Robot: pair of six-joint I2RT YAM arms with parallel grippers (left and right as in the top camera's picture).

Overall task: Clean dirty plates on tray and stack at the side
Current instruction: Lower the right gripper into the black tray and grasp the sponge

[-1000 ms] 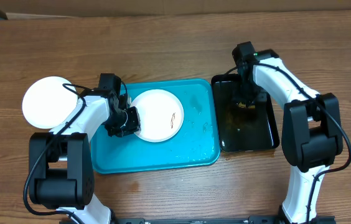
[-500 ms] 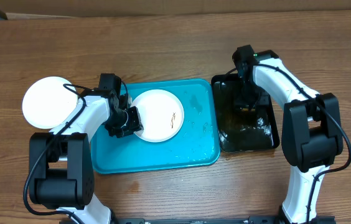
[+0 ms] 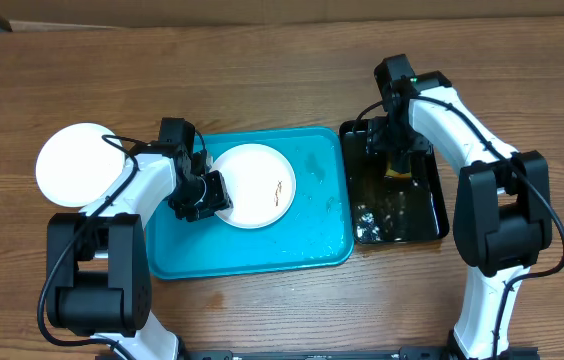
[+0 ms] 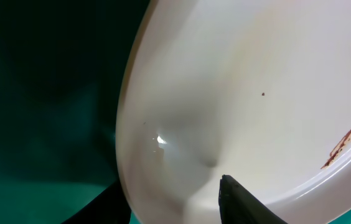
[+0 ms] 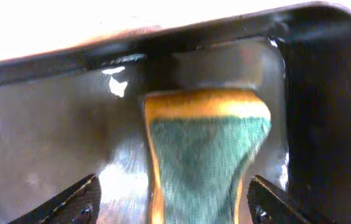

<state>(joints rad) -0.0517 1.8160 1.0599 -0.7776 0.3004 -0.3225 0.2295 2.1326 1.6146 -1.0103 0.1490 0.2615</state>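
Your right gripper (image 5: pixel 175 199) is open around the sponge (image 5: pixel 206 140); your left gripper (image 3: pixel 206 196) is part open at the plate (image 3: pixel 254 185) rim ahead of it.

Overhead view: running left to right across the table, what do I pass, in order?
White plate on the wood table → left end effector → smeared plate it has yet to grip on the turquoise tray → black tray, where the right end effector is open around a sponge.

No legible writing anywhere.
The plate (image 3: pixel 252 186), tray (image 3: pixel 262 250), black tray (image 3: pixel 417 200) and sponge (image 5: pixel 206 155) show no text, label, brand or number in any of the 3 views.
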